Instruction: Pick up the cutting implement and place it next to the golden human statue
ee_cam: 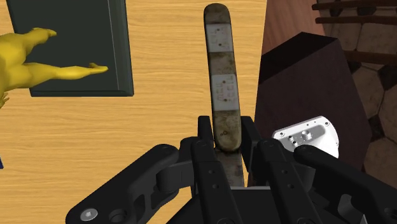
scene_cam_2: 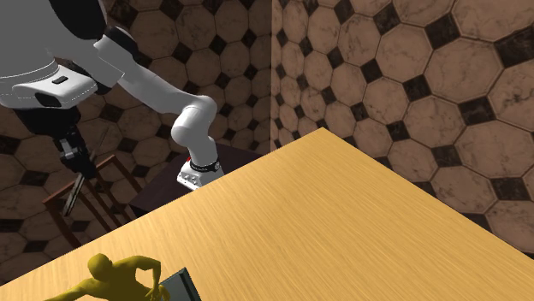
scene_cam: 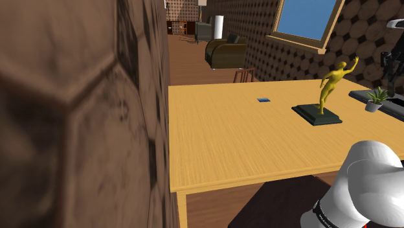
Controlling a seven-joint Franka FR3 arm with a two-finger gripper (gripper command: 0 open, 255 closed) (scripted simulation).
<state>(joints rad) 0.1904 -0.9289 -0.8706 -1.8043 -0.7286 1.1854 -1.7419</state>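
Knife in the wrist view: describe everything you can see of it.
The knife is a long, narrow bar, mottled brown-grey, with two pale square patches and a rounded far end. The gripper is shut on its near end, a finger on each side. It sticks straight out from the fingers, above the yellow table near its edge. Nothing else touches it.

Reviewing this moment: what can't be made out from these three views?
Wrist view: the cutting implement clasped in the gripper reads as a mottled bar; no blade edge can be told.
Second exterior view: the golden statue is cut off by the bottom edge.
Shoulder view: the small blue thing on the table is too small to identify; a wall hides the view's left.
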